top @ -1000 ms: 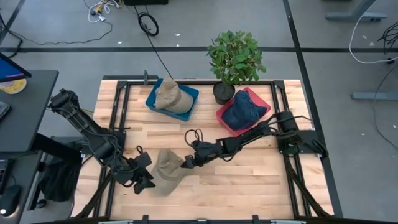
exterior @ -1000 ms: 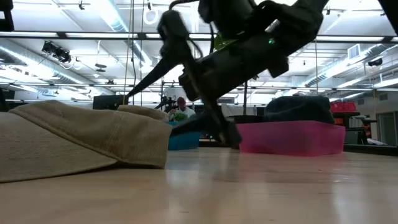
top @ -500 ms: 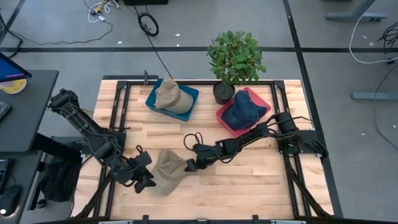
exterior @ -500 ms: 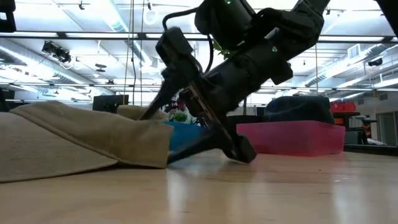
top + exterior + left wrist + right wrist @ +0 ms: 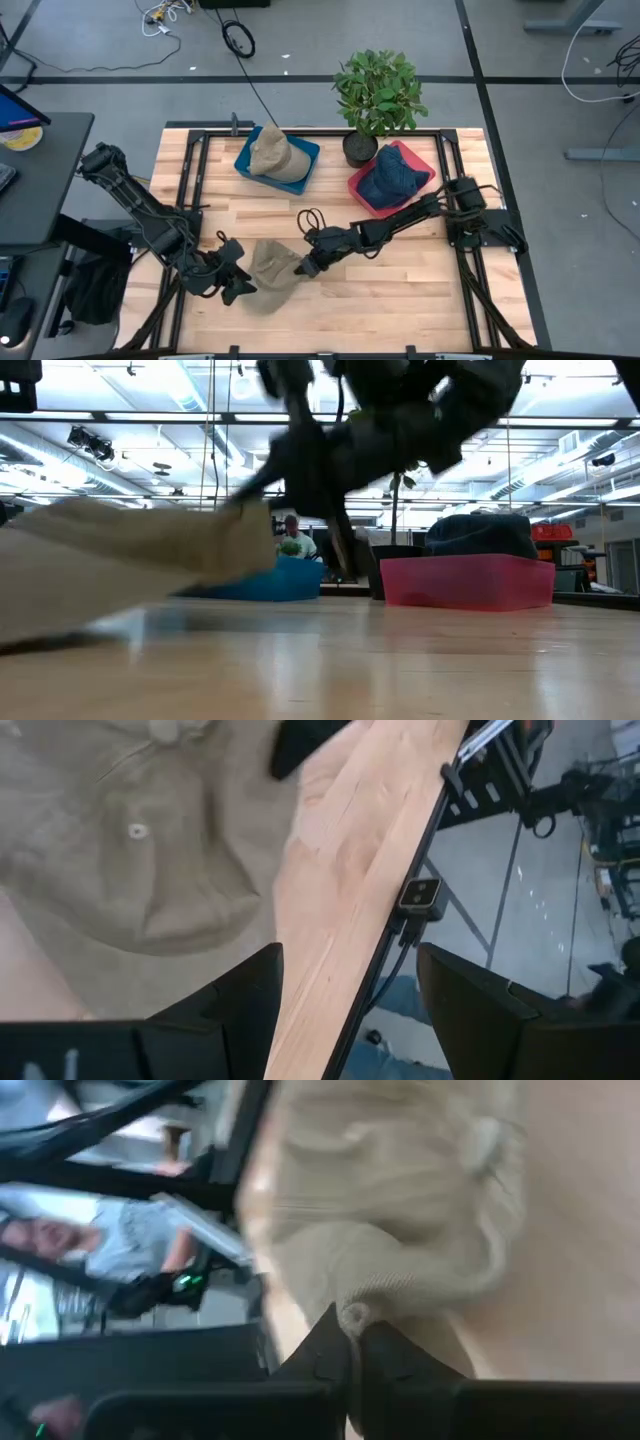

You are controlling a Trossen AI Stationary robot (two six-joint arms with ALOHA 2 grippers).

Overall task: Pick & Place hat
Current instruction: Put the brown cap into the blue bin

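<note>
Khaki cloth marks the high view: the tan hat (image 5: 272,274) lies near the front of the tabletop (image 5: 400,270), between the two hands. The right hand (image 5: 301,266) touches its edge, the left hand (image 5: 238,283) sits just at its other side. Beyond the right hand stand a blue tray (image 5: 245,158) with another tan hat (image 5: 277,158), a pink tray (image 5: 363,189) with a blue hat (image 5: 392,176), and a potted plant (image 5: 378,96).

Low view: the tan hat's edge is raised off the wood under the right hand (image 5: 300,465).

Left wrist view: the left hand's fingers (image 5: 235,1005) stand apart, the hat ahead of them.

Right wrist view: the right hand's fingertips (image 5: 345,1342) are clamped on a fold of hat fabric.
</note>
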